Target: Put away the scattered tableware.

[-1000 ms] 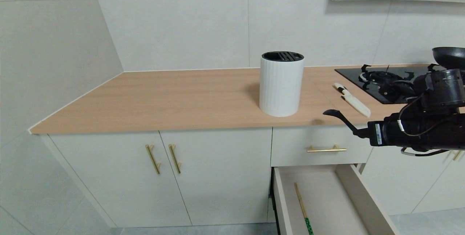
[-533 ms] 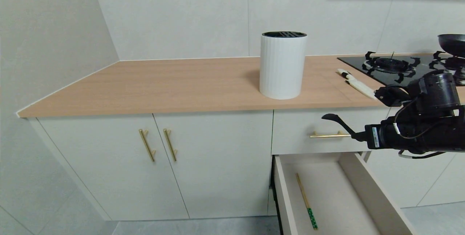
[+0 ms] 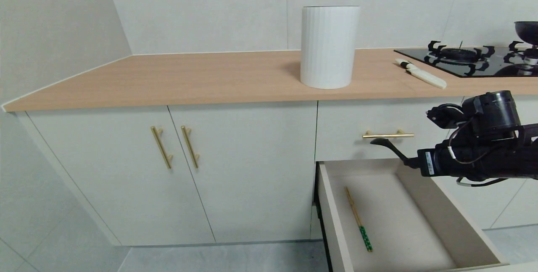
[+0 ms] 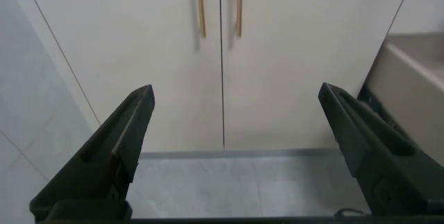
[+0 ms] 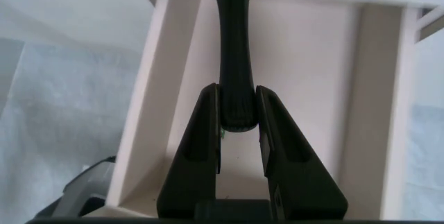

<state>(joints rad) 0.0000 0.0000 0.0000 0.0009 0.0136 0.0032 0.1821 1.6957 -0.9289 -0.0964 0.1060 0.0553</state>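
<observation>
Right gripper [image 5: 237,98] clamps a black utensil [image 3: 387,146] above the open drawer [image 3: 439,215] — ready to release at three o'clock of the chopsticks [image 3: 358,220].

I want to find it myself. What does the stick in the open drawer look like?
Look below the wooden counter for the open drawer. A thin stick lies alone on its floor. It is pale wood with a green tip, unlike the black utensil nearby.
</observation>
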